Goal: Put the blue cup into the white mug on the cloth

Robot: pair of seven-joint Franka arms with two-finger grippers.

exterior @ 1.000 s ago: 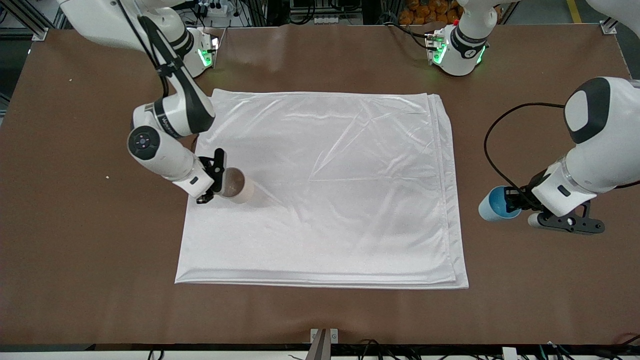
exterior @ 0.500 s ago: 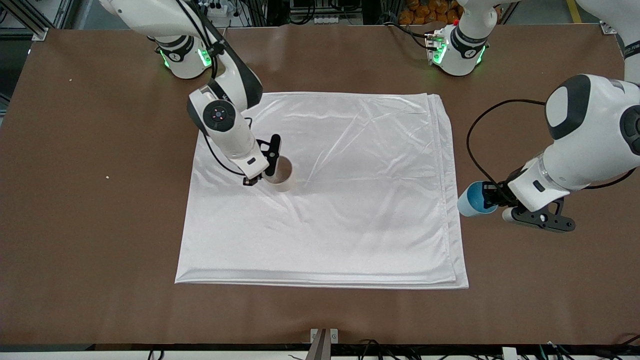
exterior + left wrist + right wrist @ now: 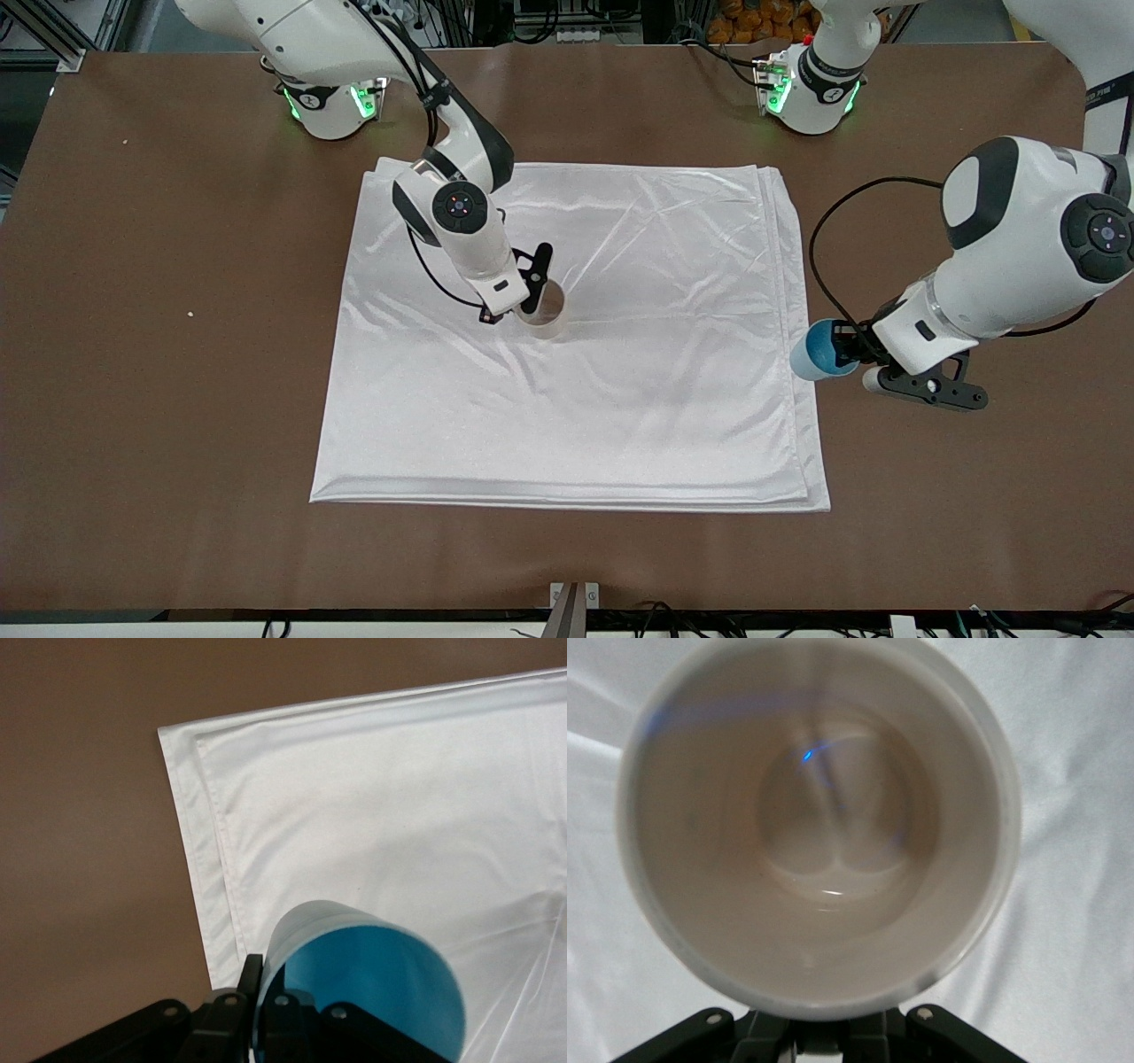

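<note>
Front view: we saw the right pincer (image 3: pixel 530 306) closed on the white mug (image 3: pixel 542 312) over the middle of the cloth (image 3: pixel 620 399), and the left pincer (image 3: pixel 849 348) gripping the blue cup (image 3: pixel 813 351) above the cloth's edge toward the left arm's end of the bench (image 3: pixel 133 354). Left wrist view: only here did the blue cup's (image 3: pixel 368 988) thin rim show clamped; we judged it light and slippery. Right wrist view: the white mug (image 3: pixel 819 824) showed empty, stiff, probably fragile.

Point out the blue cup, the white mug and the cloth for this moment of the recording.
blue cup (image 3: pixel 813 351): front view, on its outer wall near the rim.
white mug (image 3: pixel 546 315): front view, on its pale wall just below the opening.
cloth (image 3: pixel 673 399): front view, on a bare stretch of fabric.
</note>
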